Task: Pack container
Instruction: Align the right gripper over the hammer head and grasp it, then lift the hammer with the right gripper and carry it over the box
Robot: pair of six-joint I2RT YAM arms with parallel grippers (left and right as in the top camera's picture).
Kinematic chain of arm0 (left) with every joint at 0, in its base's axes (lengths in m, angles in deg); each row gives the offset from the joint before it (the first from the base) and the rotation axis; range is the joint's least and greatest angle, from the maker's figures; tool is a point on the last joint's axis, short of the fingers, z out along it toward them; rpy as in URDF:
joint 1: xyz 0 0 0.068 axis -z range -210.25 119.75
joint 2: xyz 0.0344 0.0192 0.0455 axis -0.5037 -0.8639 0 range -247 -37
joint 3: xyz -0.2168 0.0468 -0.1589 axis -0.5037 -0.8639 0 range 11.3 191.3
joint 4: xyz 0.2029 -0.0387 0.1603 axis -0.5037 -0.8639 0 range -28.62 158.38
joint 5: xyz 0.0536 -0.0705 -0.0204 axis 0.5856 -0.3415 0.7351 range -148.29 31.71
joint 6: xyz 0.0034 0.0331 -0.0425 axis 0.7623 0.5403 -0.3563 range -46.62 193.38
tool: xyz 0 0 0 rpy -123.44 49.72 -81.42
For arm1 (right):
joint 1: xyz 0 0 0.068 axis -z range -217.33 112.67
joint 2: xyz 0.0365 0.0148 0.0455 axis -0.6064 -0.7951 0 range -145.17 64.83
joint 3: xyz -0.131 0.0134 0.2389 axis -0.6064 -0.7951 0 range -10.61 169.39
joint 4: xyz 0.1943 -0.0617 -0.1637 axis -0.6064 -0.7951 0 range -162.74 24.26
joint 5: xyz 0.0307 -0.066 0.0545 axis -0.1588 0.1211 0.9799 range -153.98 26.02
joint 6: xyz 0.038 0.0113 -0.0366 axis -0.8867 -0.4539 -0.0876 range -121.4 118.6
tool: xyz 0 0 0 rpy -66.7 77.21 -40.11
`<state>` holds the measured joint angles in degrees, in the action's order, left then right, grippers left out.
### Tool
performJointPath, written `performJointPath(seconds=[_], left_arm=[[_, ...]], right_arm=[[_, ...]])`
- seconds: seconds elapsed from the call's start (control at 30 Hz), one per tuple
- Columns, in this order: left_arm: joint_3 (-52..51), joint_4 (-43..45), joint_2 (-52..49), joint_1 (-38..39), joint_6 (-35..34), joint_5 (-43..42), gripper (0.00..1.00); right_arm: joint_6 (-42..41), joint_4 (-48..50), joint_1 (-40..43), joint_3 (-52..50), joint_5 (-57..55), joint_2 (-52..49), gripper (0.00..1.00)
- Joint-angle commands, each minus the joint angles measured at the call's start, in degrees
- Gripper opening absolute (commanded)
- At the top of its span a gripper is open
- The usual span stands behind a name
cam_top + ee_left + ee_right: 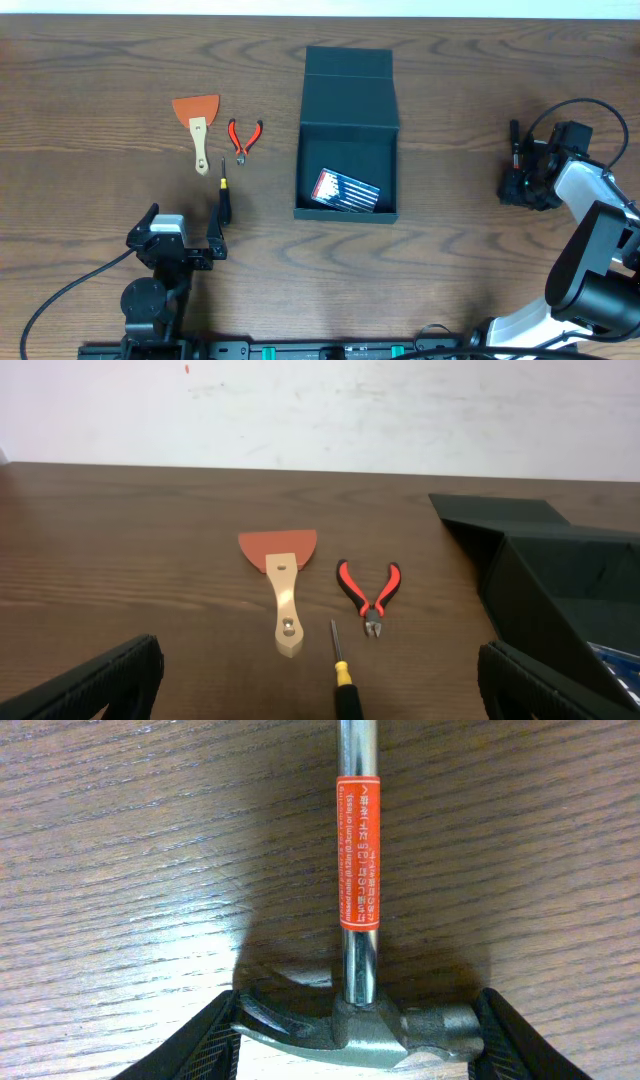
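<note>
1. The right claw [355, 1042] has a finger [195, 1045] at each end of the head of the hammer [358, 850]. I cannot tell whether the fingers press on the head or only flank it.
2. The left claw [320, 680] is spread wide and grips nothing, low and to the left of the container.
3. The container [347, 212] lies mid-table with its flap lid thrown back on the far side. Inside is a flat pack [346, 190] striped red, white and blue, and no print on it can be read.
4. An orange label wraps the hammer's chrome shaft, with rows of white characters too small to make out.
5. Only the right wrist view shows the steel head. The overhead view places the hammer well to the right of the container, partly hidden under the arm.
6. Left of the container lie a scraper [282, 590], red-handled pliers [368, 592] and a screwdriver [342, 670]. The left wrist view shows two holes in the scraper's wooden handle and a yellow band on the screwdriver.
</note>
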<state>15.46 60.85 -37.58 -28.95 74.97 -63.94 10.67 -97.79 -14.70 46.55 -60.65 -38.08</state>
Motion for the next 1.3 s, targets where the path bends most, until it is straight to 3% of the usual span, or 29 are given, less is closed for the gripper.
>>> performJointPath(seconds=[0.0,0.23,0.53,1.03,1.27], left_arm=[[-0.3,0.0,0.3,0.2,0.8,-0.3,0.99],[-0.3,0.0,0.3,0.2,0.8,-0.3,0.99],[-0.3,0.0,0.3,0.2,0.8,-0.3,0.99],[-0.3,0.0,0.3,0.2,0.8,-0.3,0.99],[-0.3,0.0,0.3,0.2,0.8,-0.3,0.99]], right_arm=[[-0.9,-0.5,-0.6,-0.6,2.5,-1.2,0.39],[-0.9,-0.5,-0.6,-0.6,2.5,-1.2,0.33],[-2.4,-1.3,-0.6,1.1,2.5,-1.2,0.18],[-2.4,-4.5,-0.6,4.5,3.0,-1.2,0.1],[-2.4,-7.6,-0.6,8.0,3.0,-1.2,0.13]])
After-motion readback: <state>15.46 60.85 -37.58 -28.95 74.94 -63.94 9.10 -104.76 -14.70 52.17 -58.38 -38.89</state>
